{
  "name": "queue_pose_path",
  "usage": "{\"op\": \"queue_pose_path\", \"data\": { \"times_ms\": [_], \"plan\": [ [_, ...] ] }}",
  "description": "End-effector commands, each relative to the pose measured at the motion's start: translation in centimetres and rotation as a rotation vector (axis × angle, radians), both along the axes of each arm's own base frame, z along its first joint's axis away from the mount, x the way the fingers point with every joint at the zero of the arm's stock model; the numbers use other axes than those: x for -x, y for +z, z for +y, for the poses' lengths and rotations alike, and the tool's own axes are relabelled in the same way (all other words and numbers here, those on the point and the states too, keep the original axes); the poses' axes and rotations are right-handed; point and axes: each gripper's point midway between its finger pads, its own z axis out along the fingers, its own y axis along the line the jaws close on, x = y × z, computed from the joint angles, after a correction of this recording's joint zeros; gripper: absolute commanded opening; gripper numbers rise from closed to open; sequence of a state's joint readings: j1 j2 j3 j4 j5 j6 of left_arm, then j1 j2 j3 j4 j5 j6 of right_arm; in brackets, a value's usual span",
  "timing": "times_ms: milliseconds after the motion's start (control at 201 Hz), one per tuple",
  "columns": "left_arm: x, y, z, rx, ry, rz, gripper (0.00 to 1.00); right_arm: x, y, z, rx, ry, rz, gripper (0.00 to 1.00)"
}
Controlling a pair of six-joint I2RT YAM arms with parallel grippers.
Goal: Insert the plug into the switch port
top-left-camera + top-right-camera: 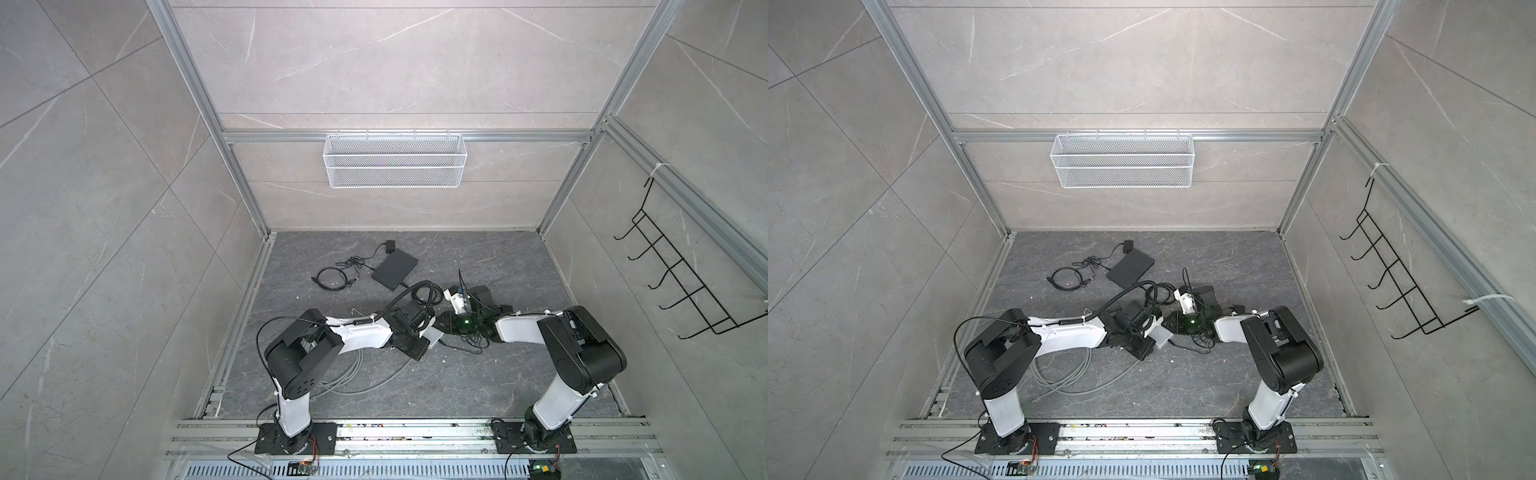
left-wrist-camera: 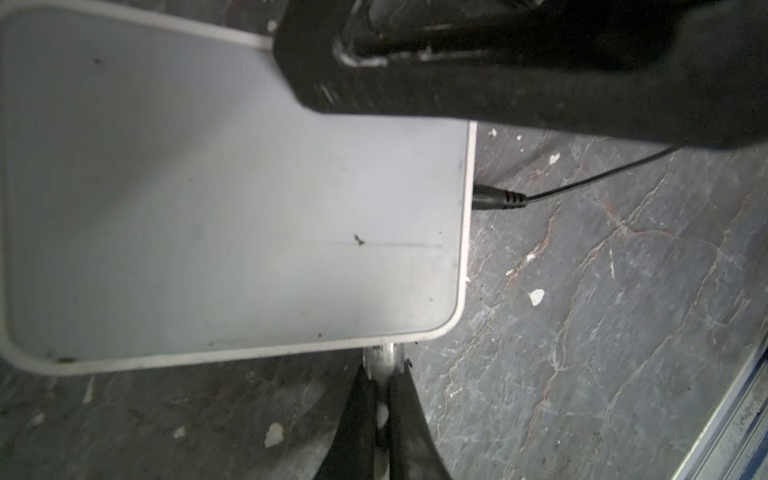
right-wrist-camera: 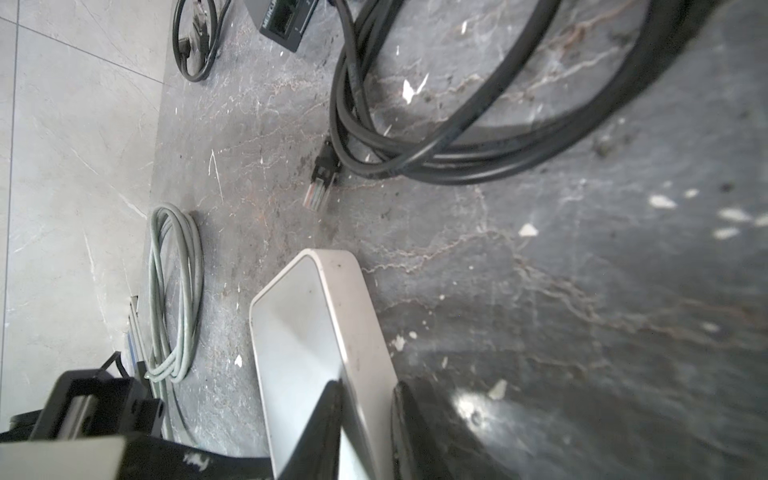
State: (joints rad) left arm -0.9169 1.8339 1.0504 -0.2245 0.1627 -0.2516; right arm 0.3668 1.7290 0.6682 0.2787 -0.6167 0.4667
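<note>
Pinched tight in the left gripper (image 2: pixel 382 384): the plug (image 2: pixel 382 359), long axis in line with the fingers, tip pointing at and touching the switch (image 2: pixel 232 199) edge, round the corner from a black power lead (image 2: pixel 498 198). Clamped narrow on another switch edge: the right gripper (image 3: pixel 365 407). Hung on the back rail: a mesh basket (image 1: pixel 394 160).

Only one piece of print reaches me legibly. In the right wrist view a black box (image 3: pixel 293 35) lies on the floor well beyond the white switch (image 3: pixel 307 332). Its front face carries white capitals (image 3: pixel 271 14) reading "MERCU", and the rest of the word is cut off at the picture's edge. Small white marks beside the port (image 3: pixel 286 20) on that face are too fine for me to read. In both top views nothing is sharp enough to read.
</note>
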Motion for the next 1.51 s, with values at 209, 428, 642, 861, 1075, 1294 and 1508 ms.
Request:
{"op": "queue_pose_path", "data": {
  "times_ms": [209,428,642,861,1075,1294,1508],
  "plan": [
    [-5.9,2.4,-2.6,0.119,0.068,-0.222,0.06,9.2,-2.3,1.5,-0.061,0.144,0.337,0.23],
    [-8.2,3.6,-4.0,0.142,0.063,-0.302,0.06,11.1,-2.5,2.5,-0.087,0.204,0.387,0.23],
    [-10.3,5.3,-5.3,0.198,0.081,-0.388,0.06,13.4,-2.9,2.9,-0.087,0.251,0.453,0.23],
    [-13.0,7.2,-5.7,0.242,0.143,-0.446,0.06,15.1,-3.4,2.9,-0.085,0.261,0.506,0.23],
    [-11.3,5.4,-5.3,0.212,0.102,-0.367,0.07,12.0,-2.4,2.6,-0.053,0.159,0.429,0.26],
    [-6.7,2.8,-2.3,0.119,0.011,-0.219,0.22,5.3,-0.3,-0.1,0.016,0.007,0.323,0.32],
    [-2.2,1.2,0.6,0.025,-0.069,-0.058,0.41,0.4,0.2,-3.2,0.05,-0.152,0.295,0.34]
  ]
}}
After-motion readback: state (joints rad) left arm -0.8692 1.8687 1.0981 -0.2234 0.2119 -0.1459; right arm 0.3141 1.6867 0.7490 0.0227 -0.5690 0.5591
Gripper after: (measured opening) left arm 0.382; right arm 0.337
